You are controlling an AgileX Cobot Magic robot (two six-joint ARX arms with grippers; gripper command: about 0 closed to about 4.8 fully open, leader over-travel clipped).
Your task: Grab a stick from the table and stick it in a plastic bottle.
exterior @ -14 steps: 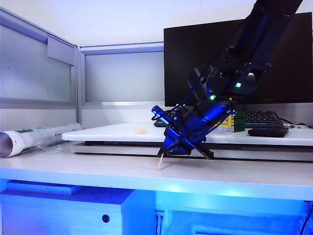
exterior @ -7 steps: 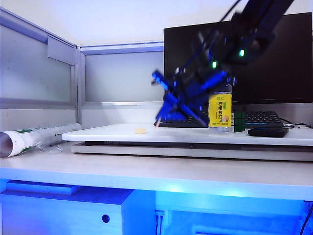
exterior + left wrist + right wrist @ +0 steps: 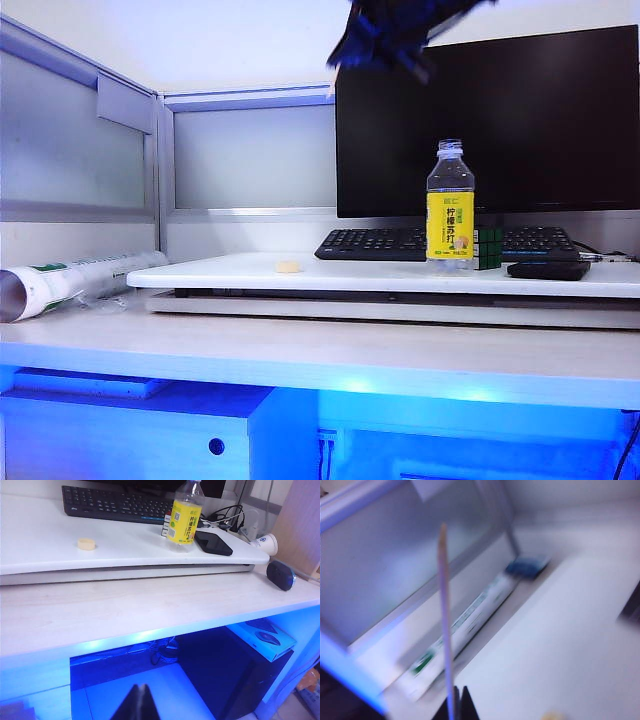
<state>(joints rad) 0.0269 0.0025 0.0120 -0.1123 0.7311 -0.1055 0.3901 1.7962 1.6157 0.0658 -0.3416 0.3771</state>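
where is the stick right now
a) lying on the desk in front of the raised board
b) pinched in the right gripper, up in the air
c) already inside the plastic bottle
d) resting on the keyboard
b: the right wrist view shows the stick rising from the shut right gripper, which is high above the plastic bottle in the exterior view.

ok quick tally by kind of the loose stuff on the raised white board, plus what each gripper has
bottles: 1, the plastic bottle
keyboards: 1, the keyboard
phones: 1, the black phone
puzzle cubes: 1, the cube behind the bottle
tape rolls: 1, the small tan ring
sticks: 1, the stick, held in the shut right gripper, raised high
left gripper: shut, nothing, low below the desk
total: 6
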